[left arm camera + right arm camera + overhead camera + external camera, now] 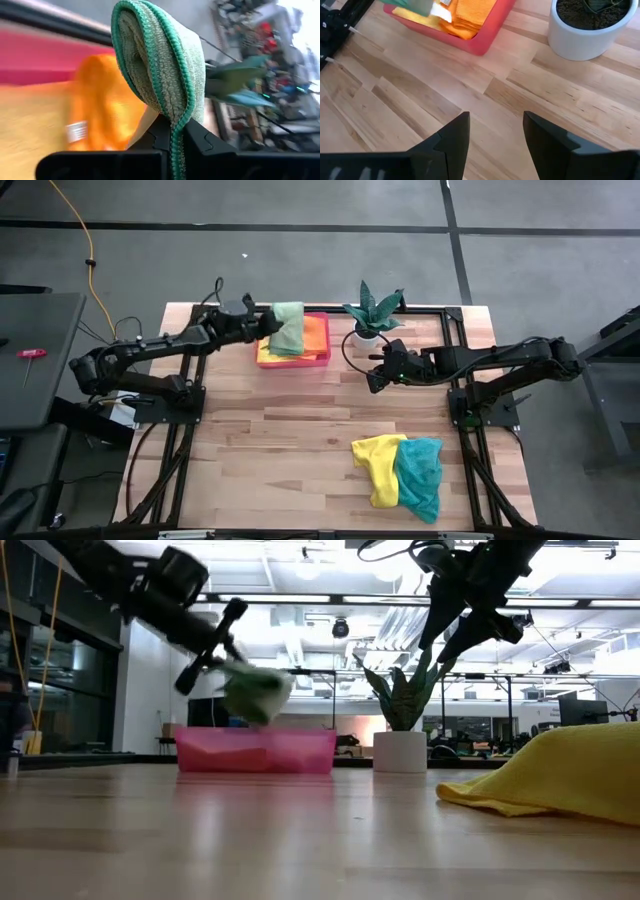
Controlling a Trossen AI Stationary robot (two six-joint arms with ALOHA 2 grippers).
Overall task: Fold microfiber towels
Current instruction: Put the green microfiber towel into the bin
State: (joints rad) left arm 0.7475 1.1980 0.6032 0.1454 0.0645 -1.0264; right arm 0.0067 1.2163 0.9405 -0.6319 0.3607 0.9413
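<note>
A folded light green towel (288,328) hangs over the left part of the pink tray (322,361) at the table's far side, with my left gripper (262,326) shut on it. In the tray lie a folded orange towel (316,332) and a yellow one (268,356). In the low view the green towel (255,692) hangs just above the tray's rim (255,737). A crumpled yellow towel (378,465) and a teal towel (420,475) lie side by side near the front right. My right gripper (495,135) hovers open over bare wood right of the tray. My left gripper pinches the green towel's stitched edge (174,131) between its two fingers (200,142); several layers are bunched there. The fingers come from the table's left, slanting down. The towel bulges forward past the fingertips in a fold, lifted over the tray; whether it touches the stack below I cannot tell.
A potted plant (372,315) in a white pot stands right of the tray, close to my right gripper (378,376). Black frame rails run along the table's left and right sides. Bare wood lies at the table's middle and front left.
</note>
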